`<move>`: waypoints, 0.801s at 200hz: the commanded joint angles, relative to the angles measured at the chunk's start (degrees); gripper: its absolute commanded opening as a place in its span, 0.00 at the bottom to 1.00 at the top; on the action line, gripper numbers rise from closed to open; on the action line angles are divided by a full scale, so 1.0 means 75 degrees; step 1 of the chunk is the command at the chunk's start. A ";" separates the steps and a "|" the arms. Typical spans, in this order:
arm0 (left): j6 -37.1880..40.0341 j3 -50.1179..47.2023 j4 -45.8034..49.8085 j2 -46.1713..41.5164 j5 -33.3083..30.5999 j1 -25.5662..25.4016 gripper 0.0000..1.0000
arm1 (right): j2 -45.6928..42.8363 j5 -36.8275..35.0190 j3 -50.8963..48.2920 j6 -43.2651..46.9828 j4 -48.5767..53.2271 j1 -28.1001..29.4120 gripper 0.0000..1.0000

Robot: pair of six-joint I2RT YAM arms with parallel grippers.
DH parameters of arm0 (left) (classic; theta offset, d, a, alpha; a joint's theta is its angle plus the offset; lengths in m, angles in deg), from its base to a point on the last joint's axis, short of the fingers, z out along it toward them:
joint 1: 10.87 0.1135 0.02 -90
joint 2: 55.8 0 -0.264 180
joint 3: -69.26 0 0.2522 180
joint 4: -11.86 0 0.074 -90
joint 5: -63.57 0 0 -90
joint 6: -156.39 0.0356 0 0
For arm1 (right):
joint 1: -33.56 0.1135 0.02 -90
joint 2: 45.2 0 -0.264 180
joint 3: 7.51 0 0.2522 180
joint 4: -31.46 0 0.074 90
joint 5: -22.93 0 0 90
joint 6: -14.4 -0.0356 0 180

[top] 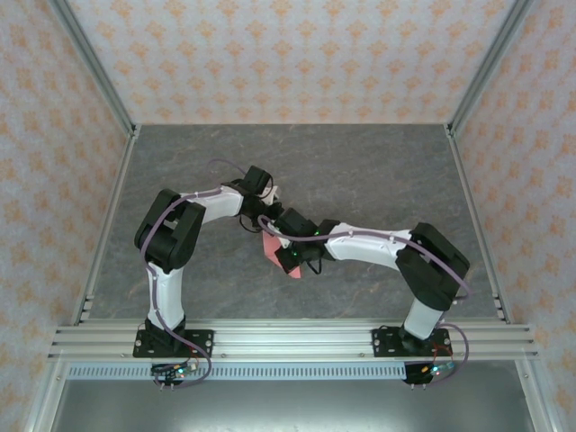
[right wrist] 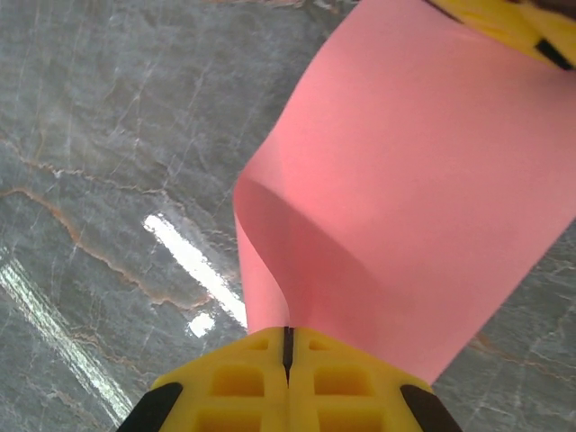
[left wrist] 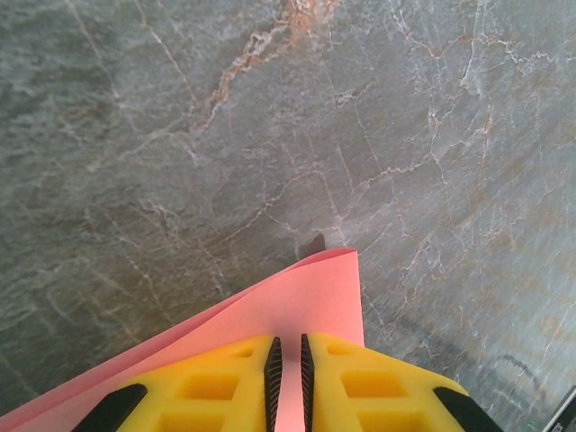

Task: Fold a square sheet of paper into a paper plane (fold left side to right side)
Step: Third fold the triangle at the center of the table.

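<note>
right claw (right wrist: 288, 331): clamped tight on the square sheet of paper (right wrist: 405, 180), which curls up ahead of it.
left claw (left wrist: 287, 340): jaws a slit apart, sheet between them; grip unclear.
bench (left wrist: 180, 135): grey marble beyond its fingertips.

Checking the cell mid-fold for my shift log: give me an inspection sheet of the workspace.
surface: grey marbled tabletop, with a glare streak in the right wrist view.
job's things: square sheet of paper, salmon-pink, lifted and bowed between both end effectors.
clutter: nothing seen.
end effectors: left end effector has its jaws nearly together on one edge of the paper; right end effector is shut on another edge.
cables: lilac cables run along both arms.
surroundings: patterned walls; aluminium rail at the arm bases.
</note>
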 commanded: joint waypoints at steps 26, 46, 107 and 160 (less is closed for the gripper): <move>0.0184 0.0042 0.0392 0.0319 -0.0312 -0.0140 0.18 | -0.0014 -0.0012 -0.0082 -0.0268 -0.0011 -0.0262 0.00; 0.0184 0.0054 0.0403 0.0320 -0.0311 -0.0159 0.18 | 0.0020 -0.0094 -0.0100 -0.0377 -0.0021 -0.0369 0.00; 0.0189 0.0048 0.0426 0.0314 -0.0333 -0.0174 0.17 | 0.0253 -0.0107 -0.0102 -0.0610 -0.0063 -0.0570 0.00; 0.0195 0.0019 0.0439 0.0288 -0.0341 -0.0182 0.17 | 0.0460 -0.0251 -0.0067 -0.0689 -0.0069 -0.0593 0.00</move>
